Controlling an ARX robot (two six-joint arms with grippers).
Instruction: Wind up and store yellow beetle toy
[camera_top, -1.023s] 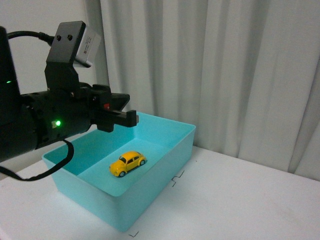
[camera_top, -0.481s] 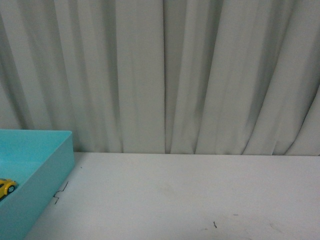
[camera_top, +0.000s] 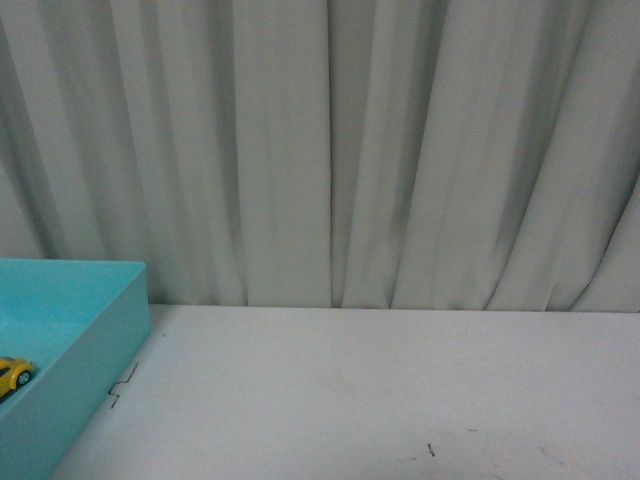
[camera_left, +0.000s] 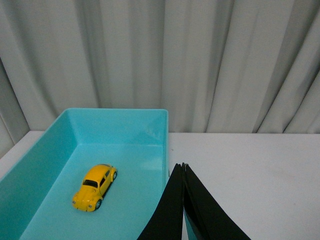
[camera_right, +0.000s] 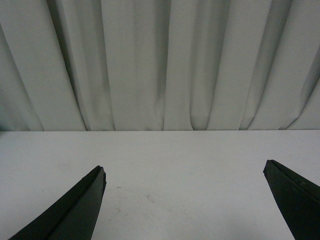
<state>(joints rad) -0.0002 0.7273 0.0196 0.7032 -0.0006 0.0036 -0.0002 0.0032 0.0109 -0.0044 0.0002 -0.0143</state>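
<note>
The yellow beetle toy (camera_left: 94, 186) stands on its wheels on the floor of a turquoise bin (camera_left: 150, 120). In the front view only its tip (camera_top: 12, 375) shows at the left edge, inside the bin (camera_top: 120, 320). My left gripper (camera_left: 182, 166) is shut and empty, above the bin's right wall, apart from the toy. My right gripper (camera_right: 184, 171) is open wide and empty over the bare white table. Neither arm shows in the front view.
The white table (camera_top: 380, 390) runs to the right of the bin, with small black marks (camera_top: 122, 387) near the bin's corner. A grey curtain (camera_top: 330, 150) hangs close behind the table's far edge.
One second ago the front view showed the left arm over the whole bin. Since then that view has turned right; the bin and toy sit at its left edge. The last half second shows almost no change.
</note>
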